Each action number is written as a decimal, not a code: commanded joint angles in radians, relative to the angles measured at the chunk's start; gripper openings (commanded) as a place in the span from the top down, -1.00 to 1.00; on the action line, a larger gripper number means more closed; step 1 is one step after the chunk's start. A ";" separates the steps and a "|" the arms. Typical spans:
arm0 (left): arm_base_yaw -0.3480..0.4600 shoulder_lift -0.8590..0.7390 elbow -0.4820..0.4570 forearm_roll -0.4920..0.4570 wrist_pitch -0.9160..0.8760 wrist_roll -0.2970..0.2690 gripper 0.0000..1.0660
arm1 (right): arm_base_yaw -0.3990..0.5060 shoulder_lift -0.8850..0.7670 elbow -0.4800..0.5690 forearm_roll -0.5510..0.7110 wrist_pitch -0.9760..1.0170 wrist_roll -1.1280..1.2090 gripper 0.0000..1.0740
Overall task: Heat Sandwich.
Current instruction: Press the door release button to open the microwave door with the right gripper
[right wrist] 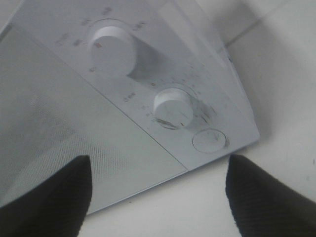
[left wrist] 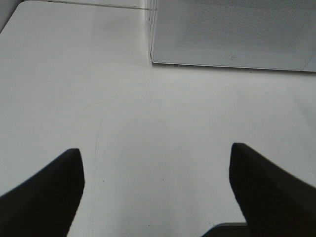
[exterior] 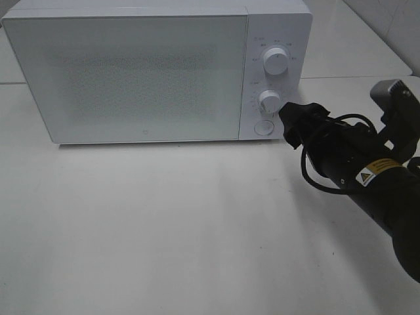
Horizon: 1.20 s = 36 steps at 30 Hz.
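The white microwave (exterior: 131, 72) stands at the back of the table with its door shut. The sandwich is out of view. My right gripper (exterior: 287, 121) is open, its black fingertips just right of the lower knob (exterior: 270, 100) and above the round button (exterior: 263, 126). In the right wrist view the right gripper (right wrist: 158, 197) faces the lower knob (right wrist: 172, 106), with nothing between its fingers (right wrist: 49, 197). My left gripper (left wrist: 155, 192) is open over bare table, well in front of the microwave (left wrist: 232, 29), and does not show in the exterior high view.
An upper knob (exterior: 275, 61) sits above the lower one on the control panel. The white table (exterior: 164, 230) stretches in front of the microwave. The right arm (exterior: 367, 177) crosses the right side of the table, and a tiled wall rises behind.
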 commanded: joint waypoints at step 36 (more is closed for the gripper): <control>0.001 -0.024 0.003 -0.005 -0.014 0.000 -0.43 | -0.525 -0.503 -0.326 -0.043 1.595 -0.877 -0.38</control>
